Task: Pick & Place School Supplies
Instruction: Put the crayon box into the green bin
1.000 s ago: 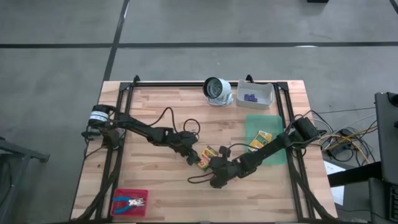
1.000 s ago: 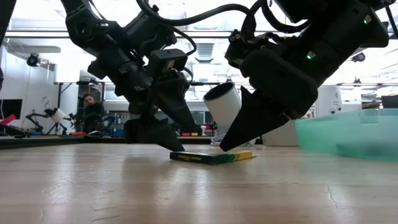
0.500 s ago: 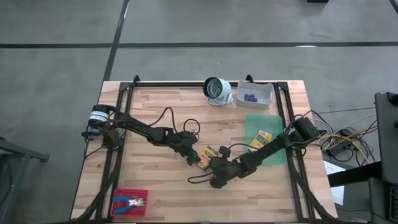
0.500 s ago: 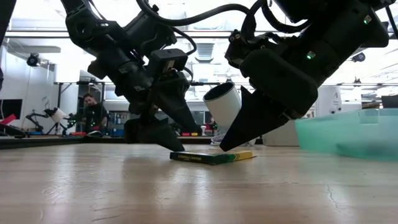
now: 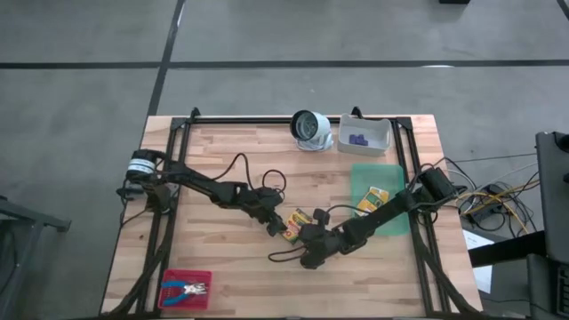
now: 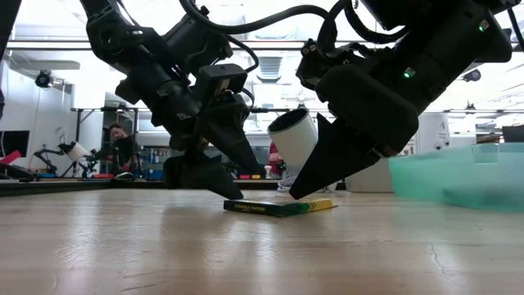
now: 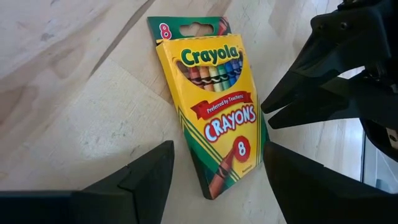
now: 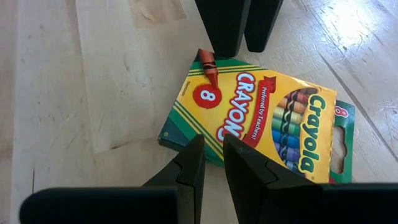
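A yellow-and-green crayon box (image 5: 296,222) lies flat on the table's middle, face up (image 7: 211,106). My left gripper (image 7: 217,146) is open, its fingers standing on either side of the box's lower end, low at the table (image 6: 233,195). My right gripper (image 8: 213,140) comes from the right, shut to a thin slit, tips at the box's long edge (image 6: 296,195). A yellow package lies in the green tray. Purple pieces (image 5: 358,139) sit in the white bin. The blue-handled tool (image 5: 187,288) lies in the red tray. My left gripper straddles the box's lower end; one finger (image 7: 292,180) stands right at its long green edge (image 7: 260,134), and I cannot tell whether it touches. My right gripper slants down with its fingertips (image 8: 189,162) over the box's long edge (image 8: 180,127), the box flat on the table; touch cannot be told.
A white-grey round object (image 5: 311,129) stands at the far edge beside the white bin (image 5: 384,133). The red tray (image 5: 169,277) sits at the near left corner. Black cables (image 5: 253,173) loop over the table. Bare wood lies left of the box. A person (image 6: 123,143) shows far behind.
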Controlling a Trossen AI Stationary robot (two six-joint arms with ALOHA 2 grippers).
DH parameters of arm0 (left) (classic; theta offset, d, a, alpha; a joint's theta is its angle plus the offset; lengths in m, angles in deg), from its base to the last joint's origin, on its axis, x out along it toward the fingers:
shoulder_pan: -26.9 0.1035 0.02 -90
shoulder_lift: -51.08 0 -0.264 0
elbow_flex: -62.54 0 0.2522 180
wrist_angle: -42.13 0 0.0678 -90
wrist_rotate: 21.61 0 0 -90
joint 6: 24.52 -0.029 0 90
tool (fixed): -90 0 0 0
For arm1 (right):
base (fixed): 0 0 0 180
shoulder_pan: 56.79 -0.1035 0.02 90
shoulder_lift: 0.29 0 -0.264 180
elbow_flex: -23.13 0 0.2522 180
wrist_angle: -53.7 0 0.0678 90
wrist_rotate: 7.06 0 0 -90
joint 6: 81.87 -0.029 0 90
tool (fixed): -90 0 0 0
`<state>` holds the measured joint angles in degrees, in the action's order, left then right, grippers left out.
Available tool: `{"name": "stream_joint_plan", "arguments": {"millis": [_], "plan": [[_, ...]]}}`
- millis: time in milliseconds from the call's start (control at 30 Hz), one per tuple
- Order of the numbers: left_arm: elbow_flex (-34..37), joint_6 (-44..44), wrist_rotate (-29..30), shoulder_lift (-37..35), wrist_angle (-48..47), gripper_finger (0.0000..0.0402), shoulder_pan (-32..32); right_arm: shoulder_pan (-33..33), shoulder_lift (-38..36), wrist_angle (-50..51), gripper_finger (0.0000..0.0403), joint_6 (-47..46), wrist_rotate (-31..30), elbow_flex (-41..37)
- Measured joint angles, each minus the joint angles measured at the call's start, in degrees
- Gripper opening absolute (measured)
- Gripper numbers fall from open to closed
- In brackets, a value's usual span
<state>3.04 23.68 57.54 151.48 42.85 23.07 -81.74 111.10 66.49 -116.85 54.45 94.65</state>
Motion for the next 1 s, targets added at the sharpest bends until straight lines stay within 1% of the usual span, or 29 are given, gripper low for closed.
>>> {"name": "stream_joint_plan", "arguments": {"millis": [867, 1000], "plan": [[0.02, -0.35, 0.04, 0.0, 0.04, 0.0252, 0.83, -0.02, 0.0, 0.37, 0.0057, 0.87, 0.13, 0.0], [0.02, -0.36, 0.33, 0.0, 0.04, 0.0252, 1.15, -0.02, 0.0, 0.75, 0.0057, 0.76, 1.15, -0.02]]}}
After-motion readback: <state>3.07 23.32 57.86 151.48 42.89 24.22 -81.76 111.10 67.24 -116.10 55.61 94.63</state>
